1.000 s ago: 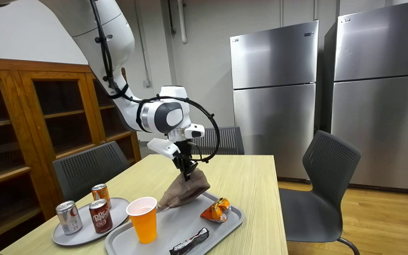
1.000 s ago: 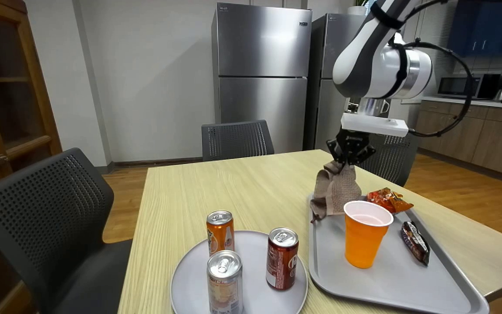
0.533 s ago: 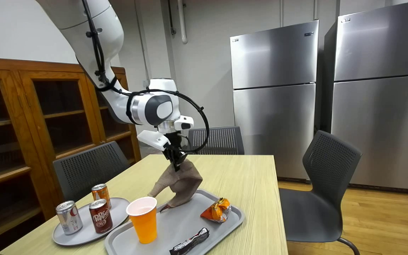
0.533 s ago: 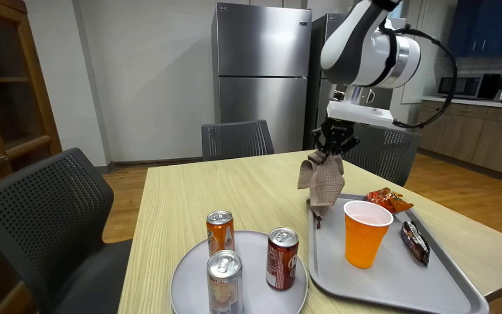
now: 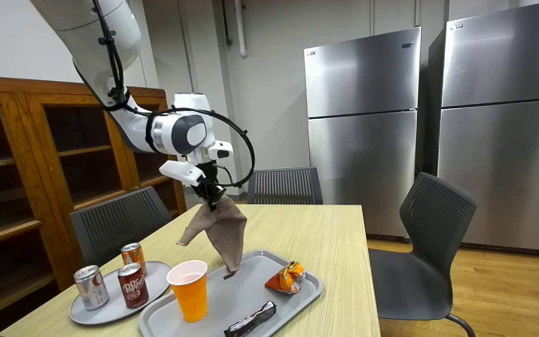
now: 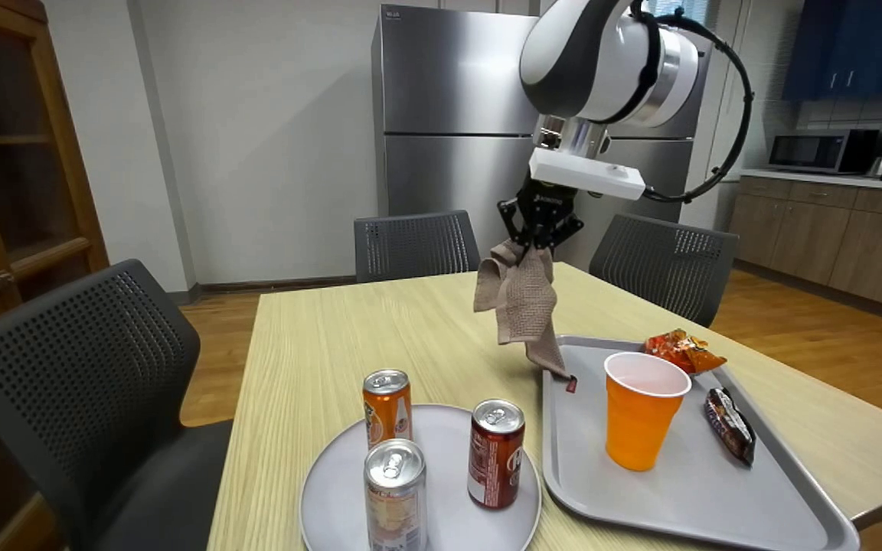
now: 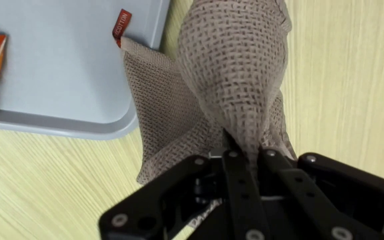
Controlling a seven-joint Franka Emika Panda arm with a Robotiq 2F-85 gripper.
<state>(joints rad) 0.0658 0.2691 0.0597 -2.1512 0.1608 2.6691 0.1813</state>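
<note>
Currently gripper [image 7: 252, 155] pinches taupe woven towel [image 6: 527, 302], jaws nearly together; towel hangs above wood-grain table [image 6: 334, 344], red corner tag [image 7: 122, 24] over gray tray [image 6: 663, 513], contact unclear. On tray: orange cup [image 6: 644, 428], orange snack bag [image 6: 682, 350], dark-wrapped bar [image 6: 730, 427]. Beside tray: round plate [image 6: 445, 524] bearing Dr Pepper can [image 5: 133, 286], orange can [image 6: 389, 413], silver can [image 6: 395, 501].

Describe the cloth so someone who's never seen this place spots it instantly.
Look to the pale wood-grain table, then the gray rectangular tray on it. Near one tray corner, a grayish-brown woven cloth hangs from the robot's black hand. Unlike the orange cup and shiny snack packet on the tray, it is limp fabric with a small red tag at its lowest corner.
</note>
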